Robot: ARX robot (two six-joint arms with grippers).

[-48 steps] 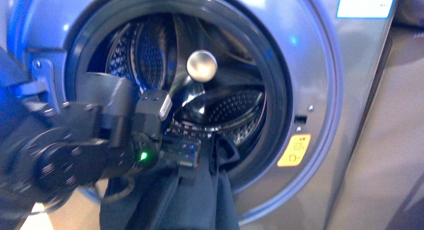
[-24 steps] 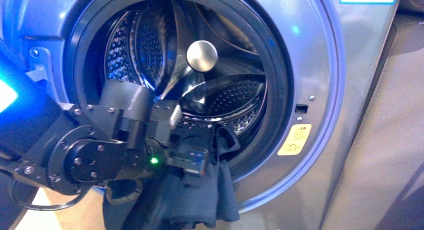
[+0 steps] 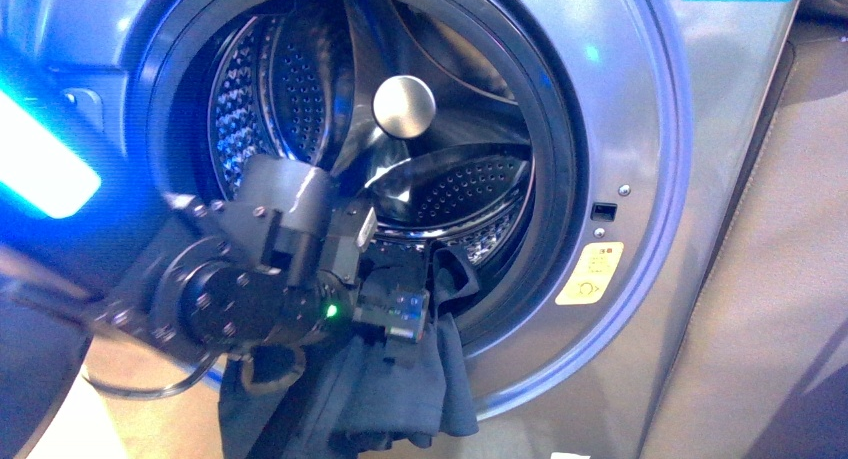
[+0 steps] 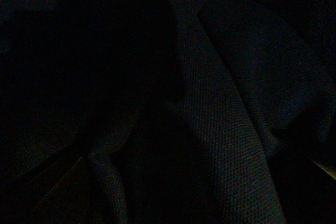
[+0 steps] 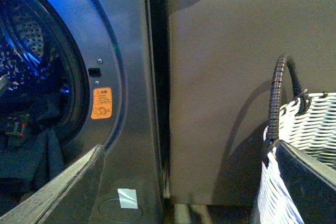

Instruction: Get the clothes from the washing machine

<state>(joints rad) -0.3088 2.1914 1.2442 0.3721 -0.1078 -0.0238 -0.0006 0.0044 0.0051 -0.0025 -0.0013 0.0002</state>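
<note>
Clothes hang over washing machine rim at left tool, grip unclear; fold may snag rim, slip. Right tool wide, empty.

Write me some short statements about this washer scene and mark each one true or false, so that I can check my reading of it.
1. The clothes hang out over the lower rim of the washer opening. True.
2. The drum is packed with laundry. False: its perforated wall is bare, and the only fabric in view is at the lower rim.
3. The left gripper is at the lower rim, against the clothes. True.
4. In the front view, the yellow sticker is left of the opening. False: it is right of it.
5. A woven basket shows in the right wrist view. True.
</note>
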